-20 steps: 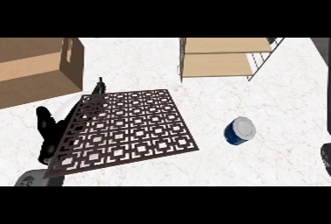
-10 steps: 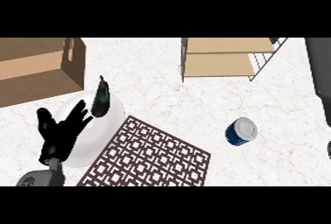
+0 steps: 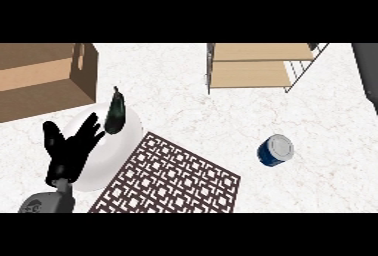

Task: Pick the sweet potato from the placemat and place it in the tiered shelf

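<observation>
Head view gives me one dark, elongated vegetable (image 3: 115, 114) lying on the white plate (image 3: 127, 150), left of the placemat (image 3: 177, 180); whether it is the sweet potato I cannot tell. My left hand (image 3: 70, 156) hangs over the plate, fingers spread straight, fingertips just beside the vegetable. Well apart, at the back, right of centre, stands the tiered shelf (image 3: 251, 67).

Bare counter (image 3: 192, 115) lay open between the placemat (image 3: 173, 180) and the tiered shelf (image 3: 255, 67), its open front facing that stretch. A blue can (image 3: 275, 150) sat to the right, well apart from the shelf. A cardboard box (image 3: 44, 80) walled the left, just behind the white plate (image 3: 111, 155).
</observation>
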Robot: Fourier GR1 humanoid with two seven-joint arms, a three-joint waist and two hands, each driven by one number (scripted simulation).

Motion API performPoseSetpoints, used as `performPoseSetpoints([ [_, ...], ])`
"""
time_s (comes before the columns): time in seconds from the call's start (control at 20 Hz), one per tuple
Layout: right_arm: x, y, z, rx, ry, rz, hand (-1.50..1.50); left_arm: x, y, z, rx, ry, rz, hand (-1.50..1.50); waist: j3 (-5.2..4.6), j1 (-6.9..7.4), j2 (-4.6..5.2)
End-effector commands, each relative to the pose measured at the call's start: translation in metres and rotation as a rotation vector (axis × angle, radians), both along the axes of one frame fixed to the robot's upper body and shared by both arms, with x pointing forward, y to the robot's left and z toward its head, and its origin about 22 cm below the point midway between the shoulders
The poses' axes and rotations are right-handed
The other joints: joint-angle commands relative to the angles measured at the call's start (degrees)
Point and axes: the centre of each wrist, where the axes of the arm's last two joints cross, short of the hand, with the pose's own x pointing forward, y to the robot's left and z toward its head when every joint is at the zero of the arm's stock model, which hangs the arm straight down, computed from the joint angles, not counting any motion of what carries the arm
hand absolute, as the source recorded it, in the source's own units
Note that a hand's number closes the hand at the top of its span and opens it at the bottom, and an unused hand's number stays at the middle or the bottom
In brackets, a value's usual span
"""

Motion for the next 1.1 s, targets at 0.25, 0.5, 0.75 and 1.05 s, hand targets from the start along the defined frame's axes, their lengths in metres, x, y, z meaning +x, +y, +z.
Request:
performPoseSetpoints([
  [0.25,0.006,0.003,0.001,0.003,-0.001,0.049,1.5,-0.013,-0.002,-0.008,-0.006,0.045,0.014,0.0,-0.17,-0.13,-0.07],
  [0.5,0.008,-0.008,0.005,0.09,0.0,0.0,1.5,-0.004,0.007,-0.003,0.009,0.044,0.028,0.0,-0.18,-0.09,0.13],
  [0.75,0.009,-0.004,0.002,0.29,-0.038,-0.057,-1.5,-0.01,0.011,-0.01,0.01,0.04,-0.017,0.0,-0.19,-0.15,0.07],
  [1.05,0.007,-0.025,0.019,0.526,-0.081,-0.017,-1.5,-0.001,0.003,0.0,0.026,0.015,0.01,0.0,-0.16,0.1,0.25],
])
